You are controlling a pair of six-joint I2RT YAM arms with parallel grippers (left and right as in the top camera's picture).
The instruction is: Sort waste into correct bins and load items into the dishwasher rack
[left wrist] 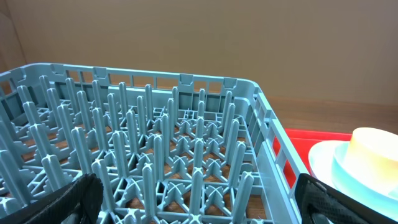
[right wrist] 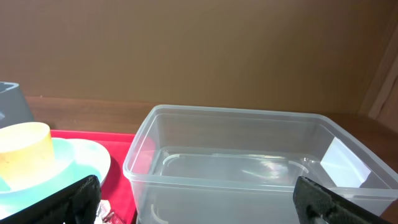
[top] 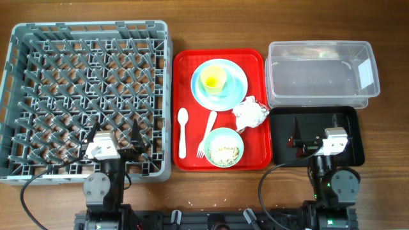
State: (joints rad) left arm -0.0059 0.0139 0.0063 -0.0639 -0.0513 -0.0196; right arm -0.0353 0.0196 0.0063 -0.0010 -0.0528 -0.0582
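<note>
The grey dishwasher rack (top: pixel 89 27) fills the left of the table. My left gripper (top: pixel 115 134) hangs open over its near edge, nothing between its fingers (left wrist: pixel 74 199). On the red tray (top: pixel 185 70) sit a light blue plate (top: pixel 238 82) with a yellow cup (top: pixel 213 78), a crumpled white paper wad (top: pixel 250 114), a white spoon (top: pixel 183 131), a fork (top: pixel 207 133), and a pale green bowl (top: pixel 223 147) holding beige crumbs. My right gripper (top: pixel 316 128) stands open and empty over the black tray (top: pixel 284 121), facing the clear tub (right wrist: pixel 236 118).
The clear tub (top: pixel 319 45) stands at the back right, right behind the black tray. Rack, red tray and bins lie close side by side. Upright pegs (left wrist: pixel 155 143) fill the rack under my left gripper. Bare wood shows along the table's front edge.
</note>
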